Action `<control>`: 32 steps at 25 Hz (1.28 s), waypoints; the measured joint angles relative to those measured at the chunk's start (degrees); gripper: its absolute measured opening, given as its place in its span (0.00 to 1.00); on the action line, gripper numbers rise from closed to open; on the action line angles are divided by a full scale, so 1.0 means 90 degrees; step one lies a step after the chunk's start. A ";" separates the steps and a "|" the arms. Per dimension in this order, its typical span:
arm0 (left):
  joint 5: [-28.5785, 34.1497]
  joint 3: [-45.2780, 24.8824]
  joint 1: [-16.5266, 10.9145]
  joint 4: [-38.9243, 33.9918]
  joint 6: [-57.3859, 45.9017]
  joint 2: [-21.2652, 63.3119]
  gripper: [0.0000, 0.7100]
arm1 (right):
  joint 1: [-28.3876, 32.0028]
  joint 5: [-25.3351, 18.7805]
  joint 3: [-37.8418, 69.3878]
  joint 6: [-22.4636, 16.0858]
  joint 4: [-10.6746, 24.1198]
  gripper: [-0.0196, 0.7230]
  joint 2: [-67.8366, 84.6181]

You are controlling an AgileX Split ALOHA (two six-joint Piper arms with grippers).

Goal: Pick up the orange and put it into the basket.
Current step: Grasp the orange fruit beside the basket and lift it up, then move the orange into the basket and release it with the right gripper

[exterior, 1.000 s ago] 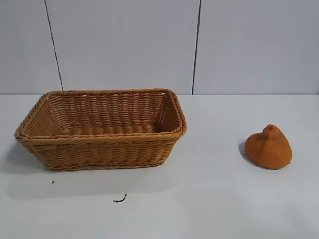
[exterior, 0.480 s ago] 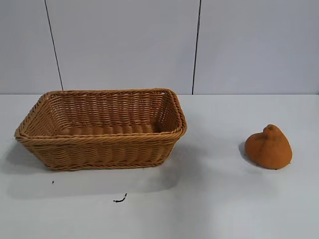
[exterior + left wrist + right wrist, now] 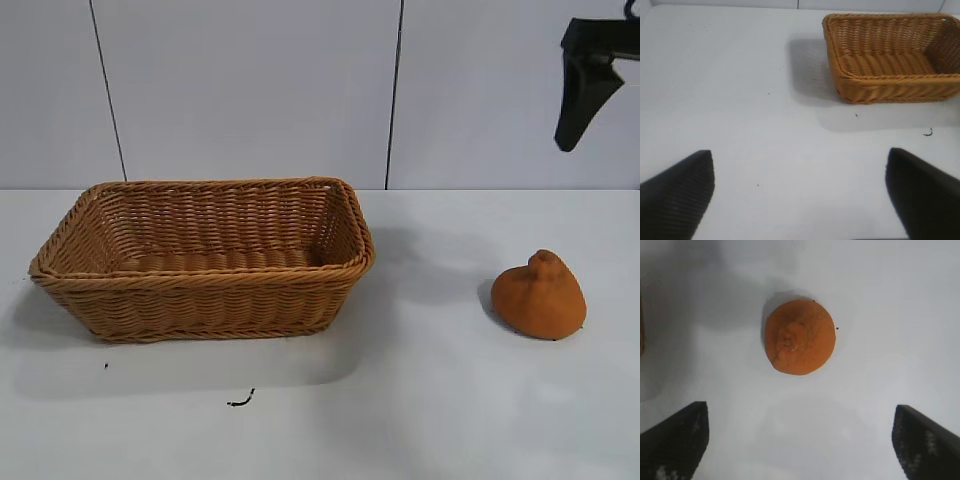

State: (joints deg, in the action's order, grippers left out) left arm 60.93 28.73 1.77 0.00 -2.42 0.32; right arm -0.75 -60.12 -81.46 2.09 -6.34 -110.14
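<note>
Right gripper (image 3: pixel 800 440) spread high above orange (image 3: pixel 539 295), basket (image 3: pixel 60 262) apart.

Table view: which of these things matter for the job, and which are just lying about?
For the job:
orange, on the table
basket, nothing in it
right tool, open, high above the orange

Lying about:
small black scrap in front of the basket
left tool, open, idle

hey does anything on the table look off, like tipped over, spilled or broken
Nothing stands out. The basket sits upright and empty, and the orange rests whole on the table, apart from it. The only blemish is a small dark squiggle on the tabletop in front of the basket.
</note>
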 joint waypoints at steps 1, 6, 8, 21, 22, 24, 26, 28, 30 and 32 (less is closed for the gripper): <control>0.0000 0.0000 0.0000 0.0000 0.0000 0.0000 0.94 | 0.0000 0.0085 0.0000 0.0000 0.0000 0.95 -0.0156; 0.0000 0.0000 0.0000 0.0000 0.0000 0.0000 0.94 | -0.0113 0.0662 0.0000 -0.0015 0.0029 0.95 -0.0844; 0.0000 0.0000 0.0000 0.0000 0.0000 0.0000 0.94 | -0.0127 0.0880 0.0000 -0.0045 0.0030 0.95 -0.1079; 0.0000 0.0000 0.0000 0.0000 0.0000 0.0000 0.94 | -0.0127 0.1066 -0.0091 -0.0071 0.0122 0.16 -0.1558; 0.0000 0.0000 0.0000 0.0000 0.0000 0.0000 0.94 | -0.0127 0.0955 -0.0151 -0.0071 0.0153 0.15 -0.1531; 0.0000 0.0000 0.0000 0.0000 0.0000 0.0000 0.94 | -0.0127 0.0724 -0.0310 -0.0071 0.0263 0.15 -0.1531; 0.0000 0.0000 0.0000 0.0000 0.0000 0.0000 0.94 | -0.0127 0.0382 -0.0562 -0.0071 0.0319 0.15 -0.1553; 0.0000 0.0000 0.0000 0.0000 0.0000 0.0000 0.94 | -0.0134 0.0064 -0.0912 -0.0071 0.0382 0.15 -0.1543; 0.0000 0.0000 0.0000 0.0000 0.0000 0.0000 0.94 | -0.0134 -0.0171 -0.1286 -0.0071 0.0460 0.15 -0.1485; 0.0000 0.0000 0.0000 0.0000 0.0000 0.0000 0.94 | -0.0128 -0.0373 -0.1717 -0.0071 0.0460 0.15 -0.1374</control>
State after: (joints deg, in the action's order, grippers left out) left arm 60.93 28.73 1.77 0.00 -2.42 0.32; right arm -1.90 -63.48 -96.91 1.45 -2.20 -122.50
